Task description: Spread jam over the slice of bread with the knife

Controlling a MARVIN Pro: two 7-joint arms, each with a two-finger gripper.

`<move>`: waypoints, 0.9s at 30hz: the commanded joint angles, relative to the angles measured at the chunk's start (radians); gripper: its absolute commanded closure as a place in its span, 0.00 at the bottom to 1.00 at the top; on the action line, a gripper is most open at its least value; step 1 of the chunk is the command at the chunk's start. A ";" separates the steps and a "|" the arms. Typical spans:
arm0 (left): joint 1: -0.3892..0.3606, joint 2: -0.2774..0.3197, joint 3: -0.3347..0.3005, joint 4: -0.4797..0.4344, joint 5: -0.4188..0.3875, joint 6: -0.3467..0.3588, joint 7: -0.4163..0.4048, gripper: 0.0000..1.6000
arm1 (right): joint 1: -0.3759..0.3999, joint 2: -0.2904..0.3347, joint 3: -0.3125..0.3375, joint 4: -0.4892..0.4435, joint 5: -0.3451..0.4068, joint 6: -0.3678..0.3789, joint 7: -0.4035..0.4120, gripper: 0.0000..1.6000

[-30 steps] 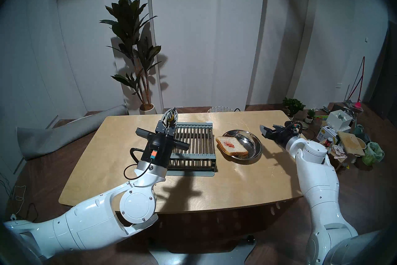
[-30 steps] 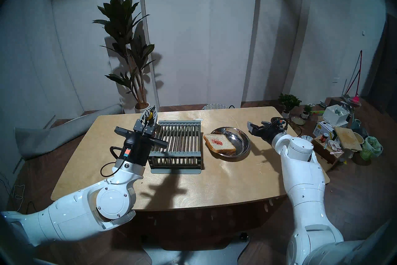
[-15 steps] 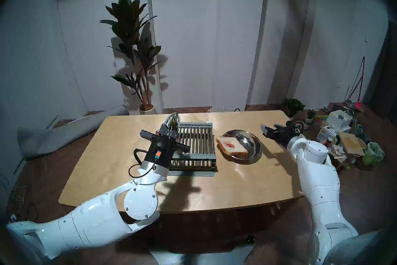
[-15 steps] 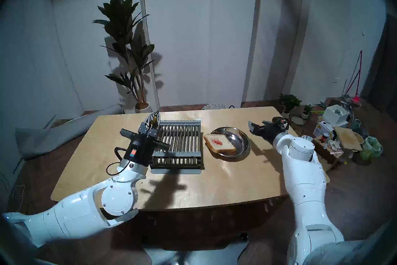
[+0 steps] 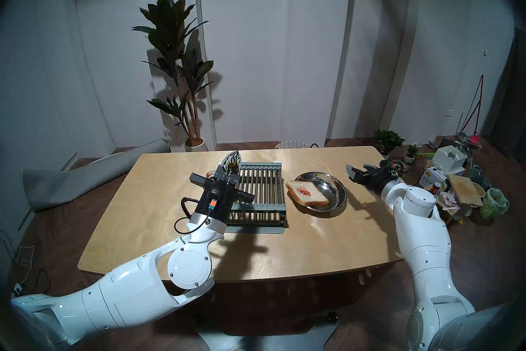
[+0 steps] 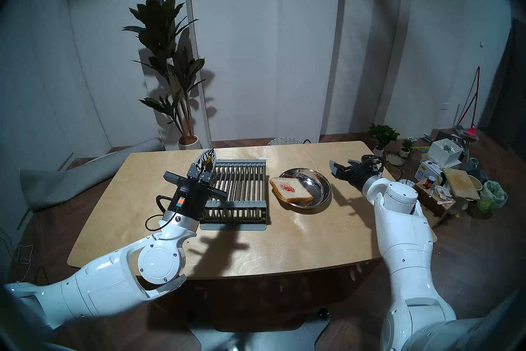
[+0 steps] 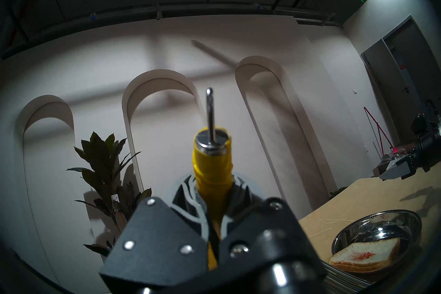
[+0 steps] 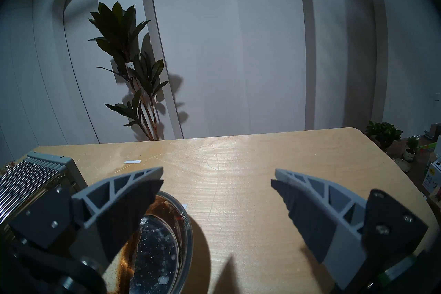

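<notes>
Left gripper [image 7: 216, 226]: jaws clamped on the yellow handle of the knife [image 7: 211, 160], blade tipped up, above the far-left corner of the dish rack [image 5: 257, 193]. Right gripper [image 8: 217, 181]: jaws wide apart, empty, right of the steel plate [image 5: 338, 188]. The slice of bread [image 5: 307, 193] lies on that plate, a small jam smear [image 5: 304, 191] at its middle. We judge spreading is complete; next, lower the knife onto the dish rack and let go of it.

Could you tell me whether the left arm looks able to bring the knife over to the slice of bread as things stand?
Probably yes. The left tool grips the knife above the rack, and the slice of bread lies uncovered in the metal dish just beyond, nothing between.
</notes>
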 commanded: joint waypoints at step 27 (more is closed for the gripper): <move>-0.065 -0.078 0.006 0.140 -0.083 0.033 -0.116 1.00 | -0.031 -0.010 0.020 -0.064 0.002 -0.001 -0.017 0.00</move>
